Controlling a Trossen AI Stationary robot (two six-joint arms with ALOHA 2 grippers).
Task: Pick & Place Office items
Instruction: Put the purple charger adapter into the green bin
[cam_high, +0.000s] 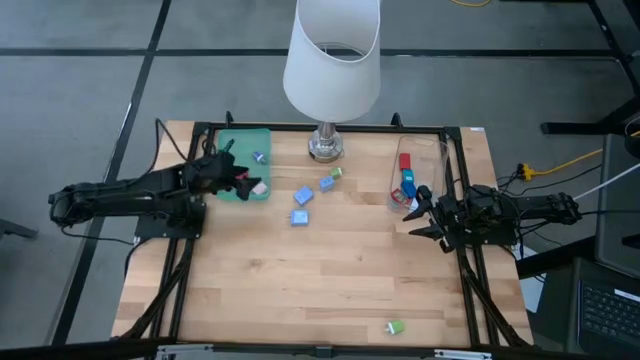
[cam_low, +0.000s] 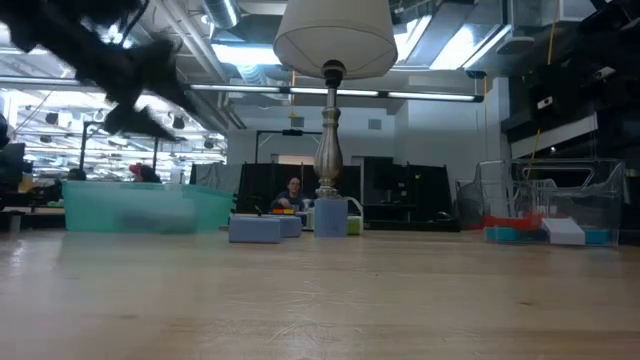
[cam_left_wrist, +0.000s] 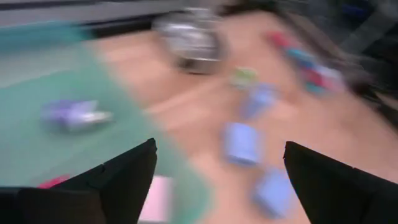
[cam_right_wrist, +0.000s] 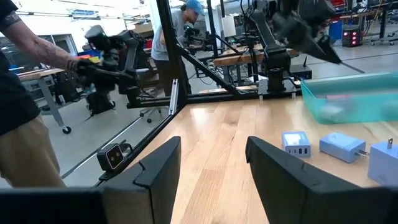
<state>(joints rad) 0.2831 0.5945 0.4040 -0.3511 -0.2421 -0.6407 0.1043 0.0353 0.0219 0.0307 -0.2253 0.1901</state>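
Several small office items lie about. A blue-and-white piece (cam_high: 259, 157) and a pink-white piece (cam_high: 258, 187) lie in the green tray (cam_high: 232, 146). Blue pieces (cam_high: 304, 196) (cam_high: 299, 216) (cam_high: 328, 183) and a green one (cam_high: 337, 173) lie on the table's middle. Another green piece (cam_high: 395, 327) lies near the front edge. Red and blue pieces (cam_high: 405, 180) lie in the clear bin (cam_high: 432, 150). My left gripper (cam_high: 240, 181) (cam_left_wrist: 221, 186) hovers open and empty over the tray's right part. My right gripper (cam_high: 418, 212) (cam_right_wrist: 214, 162) is open and empty beside the bin's near end.
A lamp with a white shade (cam_high: 333, 50) and a metal base (cam_high: 325, 148) stands at the table's far middle, between tray and bin. A black frame (cam_high: 460, 200) runs round the table. People show in the room beyond (cam_right_wrist: 18, 93).
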